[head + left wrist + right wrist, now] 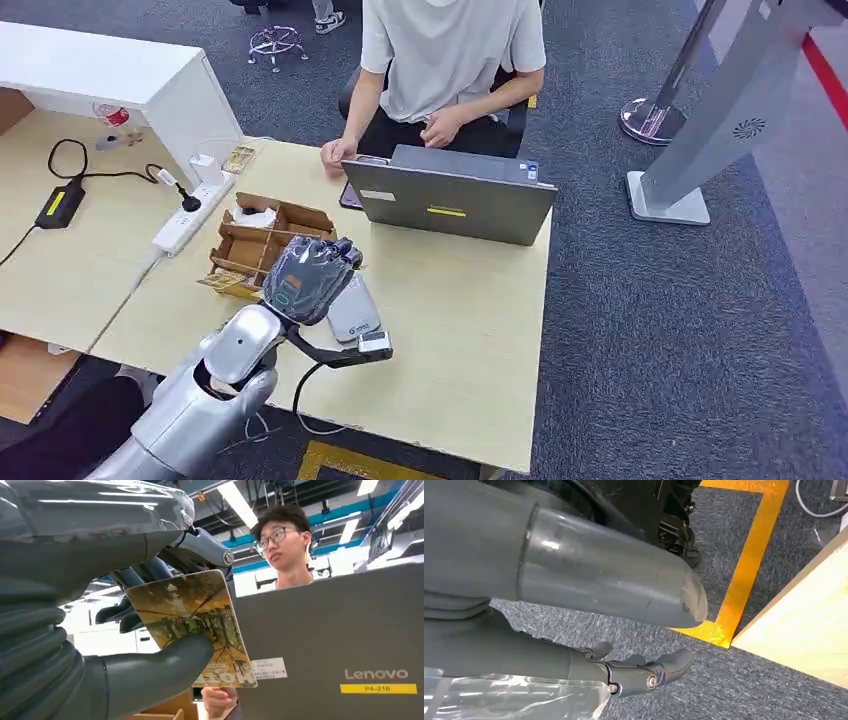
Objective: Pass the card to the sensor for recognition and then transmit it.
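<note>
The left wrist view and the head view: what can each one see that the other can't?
Left wrist view alone: the yellow picture card pinched between the left hand's thumb and dark fingers. Head view alone: the white power strip and light wooden table. Both: the brown cardboard organiser box, the grey Lenovo laptop and the seated person.

The grey laptop lid (340, 640) carries the brand "Lenovo" in pale letters; just below it a yellow sticker (378, 688) reads "P4-216"; the same yellow sticker (446, 211) shows on the lid in the head view, too small to read there; a white label (269, 668) on the lid bears fine print that cannot be made out; the card (192, 625) in the left hand (150, 675) has large pale letters along one edge, turned and partly covered, not legible, and a small white arrow mark near the opposite edge.
</note>
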`<state>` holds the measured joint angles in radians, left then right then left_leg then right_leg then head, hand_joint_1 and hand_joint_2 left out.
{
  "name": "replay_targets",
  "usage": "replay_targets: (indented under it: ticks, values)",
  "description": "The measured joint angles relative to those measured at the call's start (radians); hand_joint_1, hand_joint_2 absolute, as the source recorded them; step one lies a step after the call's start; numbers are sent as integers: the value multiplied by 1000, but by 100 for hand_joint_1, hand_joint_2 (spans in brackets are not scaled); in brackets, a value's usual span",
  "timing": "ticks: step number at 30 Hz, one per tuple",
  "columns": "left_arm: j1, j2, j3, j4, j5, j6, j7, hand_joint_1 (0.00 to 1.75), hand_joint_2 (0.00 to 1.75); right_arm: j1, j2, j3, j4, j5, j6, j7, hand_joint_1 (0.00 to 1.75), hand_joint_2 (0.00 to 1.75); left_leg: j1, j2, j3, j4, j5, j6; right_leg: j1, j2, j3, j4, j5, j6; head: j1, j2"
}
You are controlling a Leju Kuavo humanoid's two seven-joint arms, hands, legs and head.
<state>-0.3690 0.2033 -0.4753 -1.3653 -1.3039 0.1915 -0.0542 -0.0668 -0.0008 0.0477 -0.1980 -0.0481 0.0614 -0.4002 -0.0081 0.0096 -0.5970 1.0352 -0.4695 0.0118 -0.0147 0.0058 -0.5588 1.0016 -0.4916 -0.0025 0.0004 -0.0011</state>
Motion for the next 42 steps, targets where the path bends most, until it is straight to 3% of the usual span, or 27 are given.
replay_targets:
  ticks: [3, 7, 10, 15, 21, 37, 40, 42]
  values:
    - [0, 0, -5, 0, 2, -5, 1, 175, 175, 0, 1, 0, 0, 0, 0, 0, 0, 0, 0, 0, 0, 0, 0, 0, 0, 0, 0, 0, 0, 0, 0, 0]
    - [-13, -4, -10, 23, 30, -91, 26, 175, 175, 0, 3, -4, 0, 4, 0, 1, 0, 0, 0, 0, 0, 0, 0, 0, 0, 0, 0, 0, 0, 0, 0, 0]
    - [-34, -10, -20, 78, 48, -150, 40, 175, 175, 0, 5, -11, 0, 7, 0, 3, 0, 0, 0, 0, 0, 0, 0, 0, 0, 0, 0, 0, 0, 0, 0, 0]
    - [-53, -29, -41, 165, 55, -192, 94, 175, 175, 1, 7, -24, 0, 13, -1, 15, 0, 0, 0, 0, 0, 0, 0, 0, 0, 0, 0, 0, 0, 0, 0, 0]
    - [-74, -50, -52, 256, 61, -225, 126, 175, 175, 2, 8, -34, 0, 28, -3, 24, 0, 0, 0, 0, 0, 0, 0, 0, 0, 0, 0, 0, 0, 0, 0, 0]
    - [-117, -74, -74, 391, 53, -280, 133, 175, 175, 4, 14, -50, 0, 50, -3, 43, 0, 0, 0, -1, 1, 0, 0, 0, 0, -1, 2, 0, 0, 0, 0, 0]
    - [-121, -79, -81, 410, 49, -277, 133, 175, 175, 4, 14, -50, 0, 56, -3, 45, 0, 0, 0, -1, 2, 0, 0, 0, 0, -1, 3, 0, 0, 0, 0, 0]
    - [-125, -80, -84, 411, 58, -238, 125, 175, 175, 4, 15, -51, 0, 59, -3, 44, 0, 0, 0, -1, 2, 0, 1, 1, 0, -1, 3, 0, 1, 2, 0, 0]
